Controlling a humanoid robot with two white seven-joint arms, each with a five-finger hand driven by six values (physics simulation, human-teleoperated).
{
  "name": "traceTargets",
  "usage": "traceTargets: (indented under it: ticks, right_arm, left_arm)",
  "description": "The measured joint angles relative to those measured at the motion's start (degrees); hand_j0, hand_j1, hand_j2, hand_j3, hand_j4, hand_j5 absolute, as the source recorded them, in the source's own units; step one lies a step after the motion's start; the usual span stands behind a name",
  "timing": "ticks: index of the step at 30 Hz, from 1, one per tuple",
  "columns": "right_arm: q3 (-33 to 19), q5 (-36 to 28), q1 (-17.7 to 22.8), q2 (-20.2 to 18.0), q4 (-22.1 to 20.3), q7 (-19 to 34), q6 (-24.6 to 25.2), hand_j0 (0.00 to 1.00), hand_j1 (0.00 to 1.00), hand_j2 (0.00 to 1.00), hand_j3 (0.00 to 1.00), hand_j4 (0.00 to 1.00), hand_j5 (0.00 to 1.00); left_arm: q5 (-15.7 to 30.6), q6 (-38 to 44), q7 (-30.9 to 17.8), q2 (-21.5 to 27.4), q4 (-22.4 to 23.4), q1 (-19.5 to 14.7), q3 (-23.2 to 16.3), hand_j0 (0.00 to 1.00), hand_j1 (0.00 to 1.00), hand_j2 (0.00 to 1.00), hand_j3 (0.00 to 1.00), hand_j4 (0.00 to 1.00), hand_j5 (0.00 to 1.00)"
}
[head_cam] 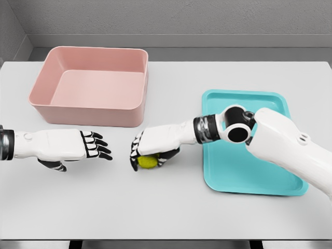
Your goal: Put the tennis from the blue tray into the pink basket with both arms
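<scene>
A yellow-green tennis ball [147, 162] is held low over the white table, left of the blue tray [259, 176]. My right hand [150, 153] is shut on it, fingers curled over its top and side. The right arm reaches in across the tray from the lower right. My left hand [92, 148] hovers at the left with fingers extended toward the ball, open, a short gap away. The pink basket [88, 109] stands at the back left with nothing in it. No ball lies in the tray.
The white table [166, 212] runs to its front edge near the bottom. A grey wall stands behind the basket.
</scene>
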Motion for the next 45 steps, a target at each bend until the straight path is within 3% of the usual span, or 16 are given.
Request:
traceTargets:
  ticks: [6,7,9,16,25,33,45]
  right_arm:
    - [1.1,0.0,-0.4,1.2,0.2,-0.1,0.9,0.55,0.55,0.55,0.55,0.55,0.55]
    - [1.2,0.0,-0.5,1.3,0.2,-0.1,1.0,0.63,0.63,0.63,0.63,0.63,0.63]
    - [1.1,-0.1,-0.4,1.3,0.2,-0.2,1.9,1.00,1.00,1.00,1.00,1.00,1.00]
    - [0.6,-0.3,-0.6,0.2,-0.2,-0.7,1.6,1.00,1.00,1.00,1.00,1.00,1.00]
    - [-5.4,-0.7,-0.4,-9.8,-4.0,-0.8,-2.0,1.00,1.00,1.00,1.00,1.00,1.00]
    - [-16.7,-0.6,1.5,-21.8,-4.4,-0.3,-2.2,1.00,1.00,1.00,1.00,1.00,1.00]
    - [-20.6,-0.8,2.3,-26.6,0.5,-2.6,-2.2,1.00,1.00,1.00,1.00,1.00,1.00]
  left_arm:
    - [0.1,0.0,0.0,0.0,0.0,0.0,0.0,1.00,1.00,1.00,1.00,1.00,1.00]
    - [0.1,0.0,0.0,0.0,0.0,0.0,0.1,1.00,1.00,1.00,1.00,1.00,1.00]
    - [0.2,0.0,0.0,0.0,0.0,0.1,0.1,1.00,1.00,1.00,1.00,1.00,1.00]
    - [0.2,0.0,0.0,0.1,0.0,0.2,0.2,1.00,1.00,1.00,1.00,1.00,1.00]
    - [0.1,0.0,0.0,-0.4,0.0,0.4,0.3,1.00,1.00,1.00,1.00,1.00,1.00]
    - [-0.2,0.0,-0.5,-7.9,0.0,-1.2,0.0,1.00,1.00,1.00,1.00,1.00,1.00]
    - [-3.8,0.0,-2.1,-19.2,0.1,-2.5,-0.6,1.00,1.00,1.00,1.00,1.00,1.00]
